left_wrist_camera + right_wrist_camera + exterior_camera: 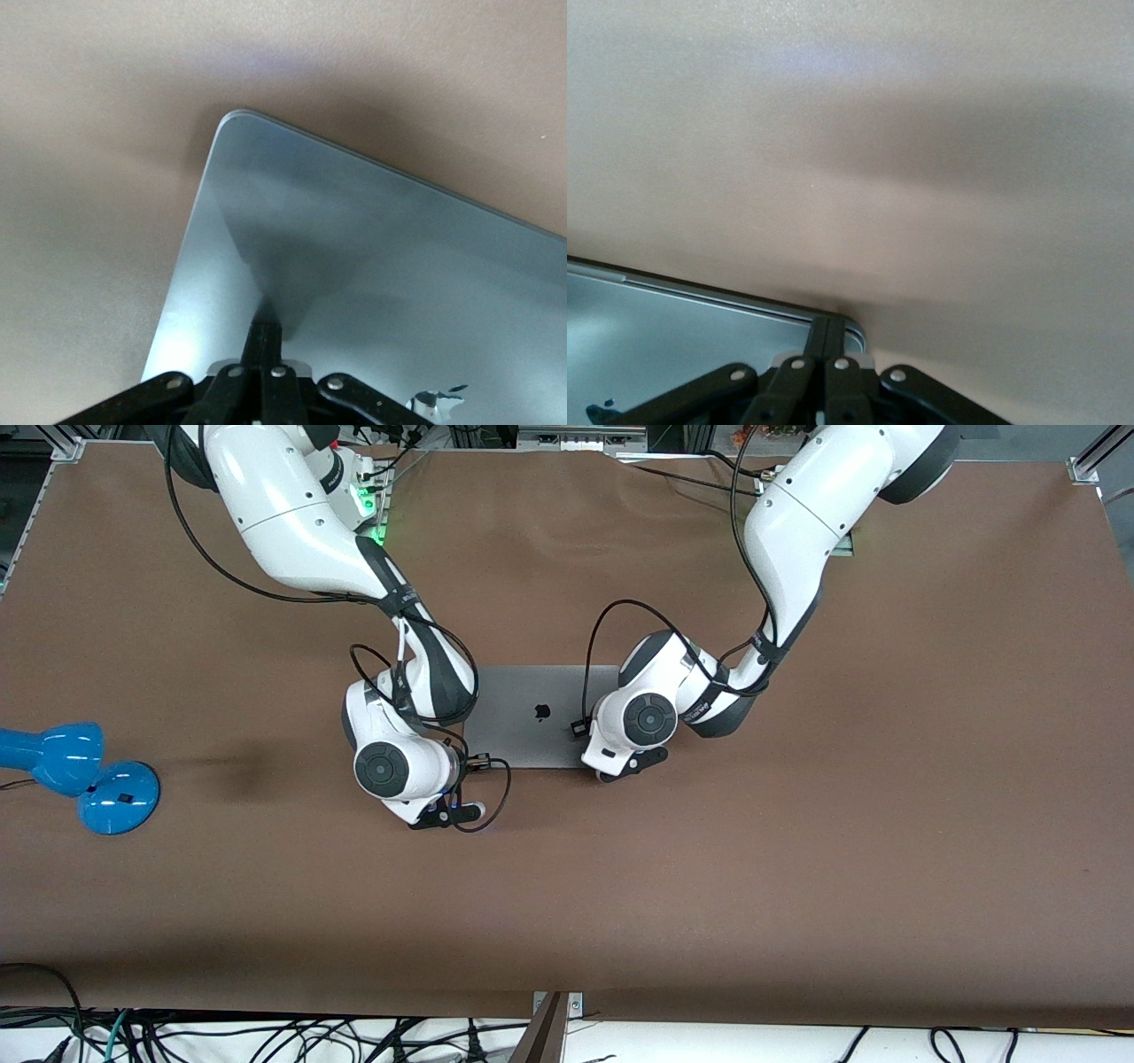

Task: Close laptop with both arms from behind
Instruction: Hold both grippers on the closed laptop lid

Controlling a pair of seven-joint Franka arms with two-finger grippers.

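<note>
The laptop (518,717) lies shut and flat on the brown table, its grey lid up with the black apple logo (542,711) showing. My left gripper (613,755) is shut, and its fingertips (264,332) rest on the lid (372,266) at the end toward the left arm. My right gripper (456,769) is shut, and its fingertips (827,329) press on the lid's corner (700,328) at the end toward the right arm. In the front view both wrists cover the laptop's ends and hide the fingers.
A blue desk lamp (80,775) lies on the table toward the right arm's end. The brown table (709,886) stretches bare between the laptop and the front camera. Cables hang along that edge.
</note>
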